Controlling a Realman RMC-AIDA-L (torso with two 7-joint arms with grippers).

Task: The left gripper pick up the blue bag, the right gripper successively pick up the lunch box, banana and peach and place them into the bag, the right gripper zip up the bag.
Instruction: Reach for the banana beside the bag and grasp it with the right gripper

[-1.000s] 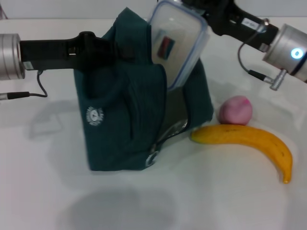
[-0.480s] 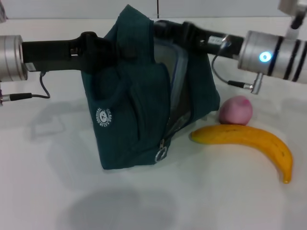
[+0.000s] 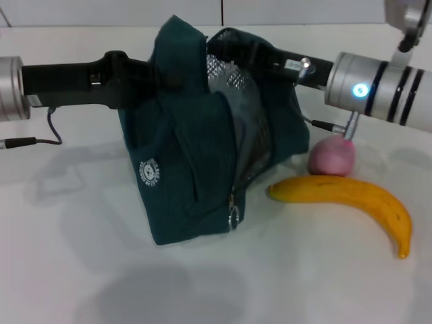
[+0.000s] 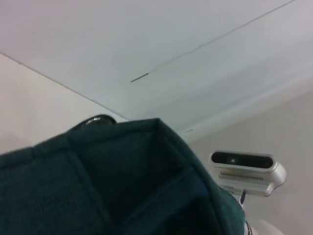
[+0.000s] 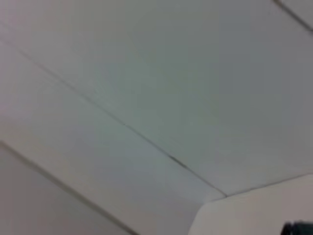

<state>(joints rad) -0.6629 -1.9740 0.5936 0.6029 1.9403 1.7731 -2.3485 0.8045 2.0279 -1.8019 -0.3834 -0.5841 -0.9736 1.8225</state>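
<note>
- Since the frame a second ago, the lunch box that stood tilted above the bag's mouth has gone from sight, and the right arm has reached deeper, so its black forearm now runs into the open top of the bag; the bag itself has shifted slightly toward the robot's right.
- Head view: the blue bag (image 3: pixel 182 155) stands upright on the white counter (image 3: pixel 81 270), its mouth gaping and the silver lining showing inside.
- Head view: the left hand (image 3: pixel 145 73) comes in level from the left and meets the bag's upper edge; the fabric hides its fingers, so whether it is clenched cannot be told.
- Head view: the right hand (image 3: pixel 233 50) is buried in the bag's opening, and I cannot tell whether it grasps anything.
- Head view: the peach (image 3: pixel 331 156) sits on the counter just beside the bag's right flank, and the banana (image 3: pixel 351 200) lies in front of it, its blunt end near the bag's lower corner.
- Left wrist view: dark teal bag fabric fills the lower part, with a silver camera unit (image 4: pixel 247 171) beyond it.
- Right wrist view: only pale wall panels show.
</note>
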